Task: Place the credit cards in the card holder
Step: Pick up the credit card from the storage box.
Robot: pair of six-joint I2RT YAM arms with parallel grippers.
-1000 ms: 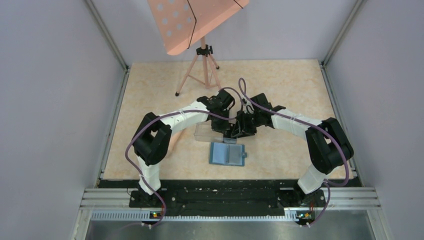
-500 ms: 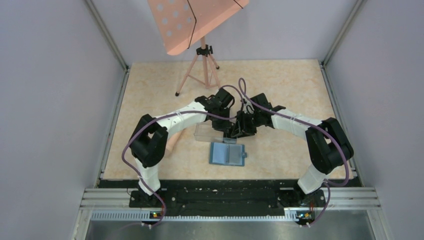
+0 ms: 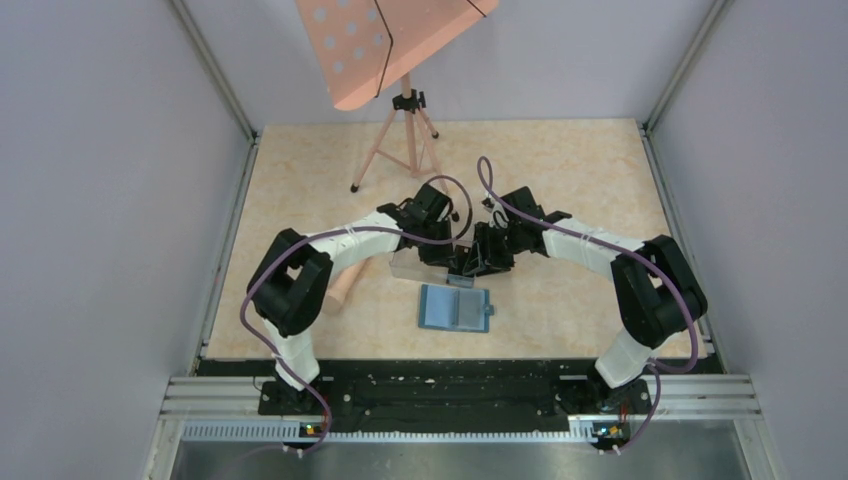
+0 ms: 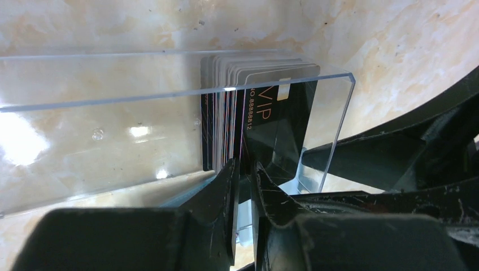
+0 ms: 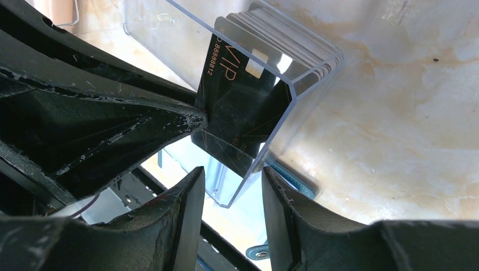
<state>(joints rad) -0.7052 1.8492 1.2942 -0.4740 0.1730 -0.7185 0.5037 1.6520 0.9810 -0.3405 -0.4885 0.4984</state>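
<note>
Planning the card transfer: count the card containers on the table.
2. A teal-blue bifold wallet lies open and flat; a clear rectangular plastic box sits just beyond it, with thin black cards stacked upright in one end. More may be hidden under the arms.

Even, bright light; glare on the clear box [image 4: 169, 96]; near fingers [image 4: 223, 220] blurred.

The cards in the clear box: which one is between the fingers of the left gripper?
The front card of the stack, the black one printed VIP. The left gripper has its fingers on either side of that card's upper edge; the other cards stand behind it.
</note>
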